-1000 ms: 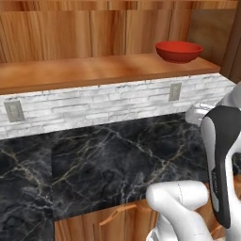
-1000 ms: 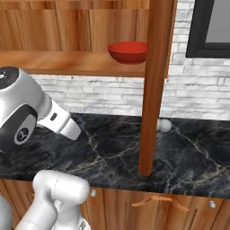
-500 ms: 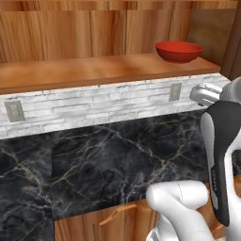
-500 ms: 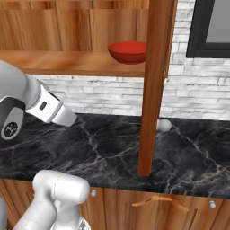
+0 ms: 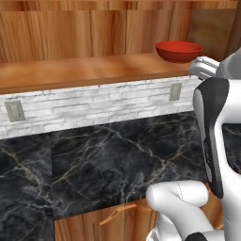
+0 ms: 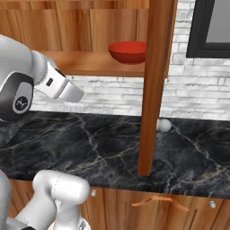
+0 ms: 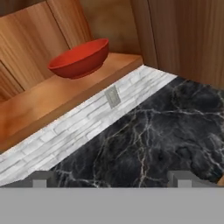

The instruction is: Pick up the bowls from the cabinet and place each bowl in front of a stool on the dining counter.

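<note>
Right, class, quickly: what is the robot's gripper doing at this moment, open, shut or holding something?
Gripper: open and empty, short of the red bowl on the shelf.

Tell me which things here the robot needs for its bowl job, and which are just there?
Needs:
red bowl
shelf
gripper, open

Just there:
black counter
wall sockets
small white door knob
open cabinet door

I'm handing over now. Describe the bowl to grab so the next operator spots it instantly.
Find the wood-panelled cabinet above the white brick backsplash. On its plank shelf, at the end by the open cabinet door, sits the red bowl. It is glossy, wide and shallow.
</note>
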Motion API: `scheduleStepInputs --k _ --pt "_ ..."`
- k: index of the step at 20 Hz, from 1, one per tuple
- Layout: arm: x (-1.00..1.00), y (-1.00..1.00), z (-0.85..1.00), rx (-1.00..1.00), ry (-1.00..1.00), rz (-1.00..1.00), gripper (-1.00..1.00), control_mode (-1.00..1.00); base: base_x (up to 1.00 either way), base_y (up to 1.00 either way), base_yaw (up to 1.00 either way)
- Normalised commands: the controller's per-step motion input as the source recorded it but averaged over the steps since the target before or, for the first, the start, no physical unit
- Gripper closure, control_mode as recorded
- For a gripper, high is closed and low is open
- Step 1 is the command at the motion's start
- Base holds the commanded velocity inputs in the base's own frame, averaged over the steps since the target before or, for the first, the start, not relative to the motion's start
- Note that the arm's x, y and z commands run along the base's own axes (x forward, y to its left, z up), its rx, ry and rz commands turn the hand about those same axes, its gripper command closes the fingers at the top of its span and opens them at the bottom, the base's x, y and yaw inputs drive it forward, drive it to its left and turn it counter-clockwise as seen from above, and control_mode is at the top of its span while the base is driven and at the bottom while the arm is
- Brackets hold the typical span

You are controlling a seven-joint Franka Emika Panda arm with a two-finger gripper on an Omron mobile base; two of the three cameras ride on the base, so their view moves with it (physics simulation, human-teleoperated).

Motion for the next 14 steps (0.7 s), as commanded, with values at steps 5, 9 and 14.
scheduleStepInputs --k 5,9,14 --pt "0.13 -0.34 0.02 0.05 -0.14 -0.08 -1.0 -1.0 0.0 0.0 0.0" --pt "0.42 -0.34 0.0 0.12 -0.21 -0.02 -1.0 -1.0 0.0 0.0 0.0" --pt "0.56 -0.13 0.14 0.13 -0.03 0.0 -1.0 -1.0 0.0 0.0 0.0"
